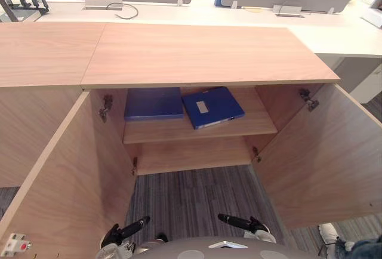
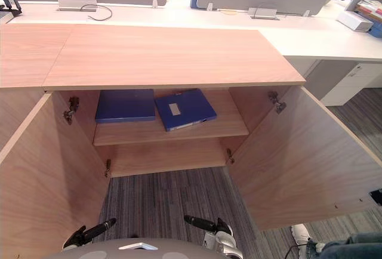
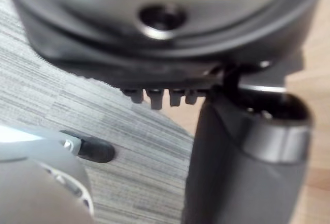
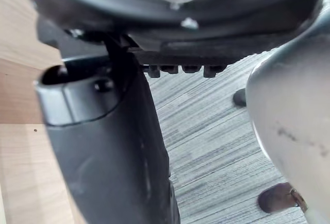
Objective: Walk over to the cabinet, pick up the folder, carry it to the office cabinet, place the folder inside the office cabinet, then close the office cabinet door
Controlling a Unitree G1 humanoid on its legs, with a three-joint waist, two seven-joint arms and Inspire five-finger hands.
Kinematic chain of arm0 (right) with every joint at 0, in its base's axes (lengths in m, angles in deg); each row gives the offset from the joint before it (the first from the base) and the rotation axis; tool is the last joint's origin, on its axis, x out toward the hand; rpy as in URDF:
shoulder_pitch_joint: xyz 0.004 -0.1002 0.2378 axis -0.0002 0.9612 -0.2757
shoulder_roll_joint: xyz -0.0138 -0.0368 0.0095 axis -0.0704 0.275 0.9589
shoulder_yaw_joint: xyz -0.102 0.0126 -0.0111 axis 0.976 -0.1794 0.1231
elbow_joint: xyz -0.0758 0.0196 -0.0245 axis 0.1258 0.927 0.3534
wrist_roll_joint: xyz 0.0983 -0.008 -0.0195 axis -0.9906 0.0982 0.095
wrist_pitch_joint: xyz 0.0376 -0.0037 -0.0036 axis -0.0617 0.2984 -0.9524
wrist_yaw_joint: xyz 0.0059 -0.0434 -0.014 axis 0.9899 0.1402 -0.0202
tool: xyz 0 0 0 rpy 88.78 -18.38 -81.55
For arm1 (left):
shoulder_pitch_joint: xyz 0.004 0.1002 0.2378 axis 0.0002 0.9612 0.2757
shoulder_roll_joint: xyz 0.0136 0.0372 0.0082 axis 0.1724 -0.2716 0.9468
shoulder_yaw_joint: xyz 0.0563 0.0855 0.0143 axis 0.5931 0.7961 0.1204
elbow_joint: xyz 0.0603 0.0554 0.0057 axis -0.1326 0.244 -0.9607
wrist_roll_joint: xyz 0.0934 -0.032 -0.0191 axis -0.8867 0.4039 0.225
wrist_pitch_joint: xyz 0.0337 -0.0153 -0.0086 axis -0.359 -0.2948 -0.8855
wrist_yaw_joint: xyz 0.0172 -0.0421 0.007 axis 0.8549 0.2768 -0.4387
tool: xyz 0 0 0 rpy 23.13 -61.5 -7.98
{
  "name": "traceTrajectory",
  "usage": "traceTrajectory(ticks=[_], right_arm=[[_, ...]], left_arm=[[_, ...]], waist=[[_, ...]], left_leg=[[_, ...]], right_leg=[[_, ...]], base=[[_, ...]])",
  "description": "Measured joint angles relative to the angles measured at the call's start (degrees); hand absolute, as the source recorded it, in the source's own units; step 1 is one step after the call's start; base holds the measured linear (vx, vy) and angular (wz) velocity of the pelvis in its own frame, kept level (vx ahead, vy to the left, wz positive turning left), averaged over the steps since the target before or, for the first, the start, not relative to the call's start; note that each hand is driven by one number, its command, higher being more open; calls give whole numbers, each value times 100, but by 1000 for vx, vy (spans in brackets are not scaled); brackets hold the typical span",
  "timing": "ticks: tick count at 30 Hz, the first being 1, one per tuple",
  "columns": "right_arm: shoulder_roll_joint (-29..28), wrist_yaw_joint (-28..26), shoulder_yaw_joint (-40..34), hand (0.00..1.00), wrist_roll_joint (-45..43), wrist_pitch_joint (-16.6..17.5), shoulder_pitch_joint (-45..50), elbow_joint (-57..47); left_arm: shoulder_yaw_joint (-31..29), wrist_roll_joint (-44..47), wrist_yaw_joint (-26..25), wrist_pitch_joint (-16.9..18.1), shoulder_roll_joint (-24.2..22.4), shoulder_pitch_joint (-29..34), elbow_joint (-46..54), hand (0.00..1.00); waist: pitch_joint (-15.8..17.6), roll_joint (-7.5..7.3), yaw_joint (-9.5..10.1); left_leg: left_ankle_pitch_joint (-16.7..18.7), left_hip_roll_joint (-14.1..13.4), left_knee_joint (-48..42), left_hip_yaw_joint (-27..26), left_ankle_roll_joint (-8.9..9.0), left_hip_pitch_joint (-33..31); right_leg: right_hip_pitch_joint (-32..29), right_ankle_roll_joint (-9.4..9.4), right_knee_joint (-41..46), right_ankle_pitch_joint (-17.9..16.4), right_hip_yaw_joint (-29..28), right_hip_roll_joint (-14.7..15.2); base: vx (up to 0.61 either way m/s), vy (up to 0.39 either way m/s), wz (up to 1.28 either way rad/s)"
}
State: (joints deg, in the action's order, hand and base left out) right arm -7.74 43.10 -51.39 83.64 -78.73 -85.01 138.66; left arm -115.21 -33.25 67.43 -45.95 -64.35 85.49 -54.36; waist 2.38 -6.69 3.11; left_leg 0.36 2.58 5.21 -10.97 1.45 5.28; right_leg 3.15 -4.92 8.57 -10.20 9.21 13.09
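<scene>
The wooden office cabinet [image 1: 203, 53] stands in front of me with both doors swung wide. On its upper shelf [image 1: 197, 129] lie two blue folders side by side: a plain one [image 1: 153, 103] on the left and one with a white label [image 1: 213, 107] on the right, turned slightly askew. My left hand [image 1: 125, 229] and right hand [image 1: 242, 223] hang low by my body above the carpet, well short of the shelf. Both are open with fingers straight and hold nothing. The left hand's thumb [image 3: 242, 157] and the right hand's thumb [image 4: 103, 146] loom close in the wrist views.
The left door [image 1: 65, 181] and right door [image 1: 322, 151] jut out toward me on either side, framing a strip of grey carpet [image 1: 191, 199]. A white desk [image 1: 239, 14] with partitions runs behind the cabinet. A person's shoe [image 1: 328, 232] shows at lower right.
</scene>
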Motion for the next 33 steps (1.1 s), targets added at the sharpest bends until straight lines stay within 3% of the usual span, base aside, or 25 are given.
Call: traceTrajectory(ticks=[3,5,6,7,8,9,10,12,13,14,16,17,18,19,21,23,27,33], right_arm=[[2,-14,34,100,133,0,-15,-74],[7,35,-45,100,208,-2,4,-253],[58,77,-106,100,207,-4,19,-377],[80,89,-139,100,209,8,46,-594],[35,92,-53,100,205,9,-5,-808],[43,83,41,100,207,11,-31,-856],[107,88,30,100,209,27,-36,-896],[138,245,-119,100,218,11,36,-1043],[137,258,-140,100,223,12,38,-1153],[162,262,-186,100,277,12,31,-1217],[154,263,-188,100,424,-7,46,-1223],[142,263,-187,100,429,-9,59,-1224],[143,257,-177,100,446,-9,69,-1241],[142,247,-169,100,466,-7,72,-1253],[58,234,59,100,669,-5,140,-1444],[46,217,357,100,717,-9,223,-1702],[81,215,816,100,1360,-10,428,-2600],[299,393,1285,100,2355,192,761,-4039]], left_arm=[[-7,2,-11,-8,-39,127,117,100],[-25,7,-20,-19,-155,137,345,100],[-43,18,-35,-24,-283,131,463,100],[-57,56,-69,-37,-456,136,472,100],[-153,116,-75,-98,-485,149,457,100],[-161,131,-44,-115,-424,187,470,100],[-154,129,-61,-142,-419,167,416,100],[-114,138,-57,-116,-529,230,516,100],[-148,138,-54,-115,-534,309,519,100],[-150,138,-56,-115,-618,312,531,100],[-164,138,-52,-115,-664,349,528,100],[-179,144,-46,-114,-675,353,526,100],[-181,134,-56,-110,-740,365,522,100],[-220,135,-52,-111,-753,379,514,100],[-249,95,-42,-89,-645,366,559,100],[-240,79,-48,-105,-594,354,565,100],[-137,68,-72,-103,-593,380,564,100],[-79,49,-72,-58,-584,448,552,100]], waist=[[-172,-30,-6],[-110,133,-30],[-41,313,-31],[122,742,-24],[140,735,34],[180,677,65],[225,752,-17],[192,744,52],[195,804,61],[217,904,56],[246,947,74],[254,940,72],[252,986,69],[251,1002,86],[304,789,80],[282,723,71],[259,763,40],[178,754,24]], left_leg=[[178,-110,-344,206,28,-260],[768,-425,-1727,474,19,-893],[970,-719,-2447,592,-60,-1136],[1176,-1167,-3244,745,51,-1309],[1231,-1302,-3927,679,48,-1537],[1221,-1294,-4259,574,36,-1628],[1257,-1408,-4656,589,86,-1698],[889,-1551,-5348,566,159,-1928],[1156,-1520,-5006,508,257,-1937],[1238,-1487,-4493,406,269,-1920],[1224,-1352,-3736,322,267,-1851],[1134,-1278,-3342,314,267,-1778],[661,-1247,-2829,300,232,-1647],[658,-1219,-2719,303,353,-1578],[629,-1016,-2476,116,294,-1379],[591,-889,-2310,6,213,-1374],[481,-765,-2073,-81,141,-1336],[210,-697,-1572,-97,190,-1161]], right_leg=[[49,-14,-1,4,94,-100],[151,-68,183,159,213,-330],[51,-60,676,182,233,-510],[-91,109,811,-173,162,-881],[28,168,-215,29,150,-1032],[-86,195,-241,389,157,-954],[-81,118,91,337,244,-945],[117,304,221,-33,151,-969],[97,298,248,-11,118,-925],[73,300,263,-3,55,-922],[82,300,265,-4,-33,-857],[101,296,265,-7,-47,-817],[125,237,271,-40,-127,-831],[130,160,270,-88,-185,-831],[171,107,229,-102,-305,-617],[68,89,217,-93,-331,-493],[8,-94,45,4,-355,-378],[-15,-147,-99,69,-378,-365]], base=[[243,-102,38],[184,-101,76],[44,-60,45],[-75,-146,24],[-125,-146,1],[-101,-193,19],[28,-109,45],[170,-160,17],[216,-145,-39],[154,-40,-33],[146,48,-30],[161,123,-32],[127,136,-30],[101,147,-31],[86,141,-22],[62,112,-13],[-1,53,-5],[-4,-14,-2]])
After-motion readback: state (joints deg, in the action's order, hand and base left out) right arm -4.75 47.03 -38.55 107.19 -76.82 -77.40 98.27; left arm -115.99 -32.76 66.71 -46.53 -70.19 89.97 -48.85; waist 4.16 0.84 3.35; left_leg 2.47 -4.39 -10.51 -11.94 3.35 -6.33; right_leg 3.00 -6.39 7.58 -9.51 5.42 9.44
